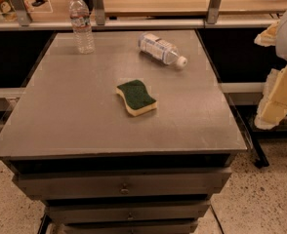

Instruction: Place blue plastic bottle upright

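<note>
The blue plastic bottle (159, 48) lies on its side at the back of the grey table (85, 126), right of centre. Its white cap points to the front right. It has a blue-and-white label. My gripper (275, 94), with cream-coloured parts, hangs at the right edge of the view, beyond the table's right side and well apart from the bottle. It holds nothing that I can see.
A clear bottle with a pale reddish-white label (82, 24) stands upright at the table's back left. A green-and-yellow sponge (136, 97) lies near the middle. A wooden shelf with metal posts (158, 1) runs behind the table. Drawers sit below the tabletop.
</note>
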Robot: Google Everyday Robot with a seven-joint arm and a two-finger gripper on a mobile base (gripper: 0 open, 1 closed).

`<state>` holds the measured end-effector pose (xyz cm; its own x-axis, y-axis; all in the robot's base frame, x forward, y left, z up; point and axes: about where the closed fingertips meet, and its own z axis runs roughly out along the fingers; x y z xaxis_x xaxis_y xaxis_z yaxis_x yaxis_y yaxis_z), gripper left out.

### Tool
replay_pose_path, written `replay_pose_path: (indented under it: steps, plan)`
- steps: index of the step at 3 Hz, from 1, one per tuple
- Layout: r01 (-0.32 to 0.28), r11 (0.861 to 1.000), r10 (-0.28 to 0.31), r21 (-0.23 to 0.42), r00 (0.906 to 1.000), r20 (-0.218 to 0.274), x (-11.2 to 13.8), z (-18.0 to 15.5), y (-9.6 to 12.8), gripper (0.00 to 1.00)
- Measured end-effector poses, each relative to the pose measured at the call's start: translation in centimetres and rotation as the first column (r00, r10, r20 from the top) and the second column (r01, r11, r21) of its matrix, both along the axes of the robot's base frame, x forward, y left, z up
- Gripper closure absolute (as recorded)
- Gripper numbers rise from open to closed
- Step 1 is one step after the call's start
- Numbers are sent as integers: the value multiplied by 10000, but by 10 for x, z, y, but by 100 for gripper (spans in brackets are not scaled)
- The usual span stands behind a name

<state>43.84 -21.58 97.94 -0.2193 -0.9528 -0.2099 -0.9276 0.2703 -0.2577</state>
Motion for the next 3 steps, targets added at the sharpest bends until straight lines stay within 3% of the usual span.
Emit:
replay_pose_path:
  steps: [1, 3]
  plan:
    - [23, 10000, -23, 29, 10000, 49, 1, 1, 1, 0]
    - [912, 9903, -955, 1051, 9948, 360, 33, -9, 11, 0]
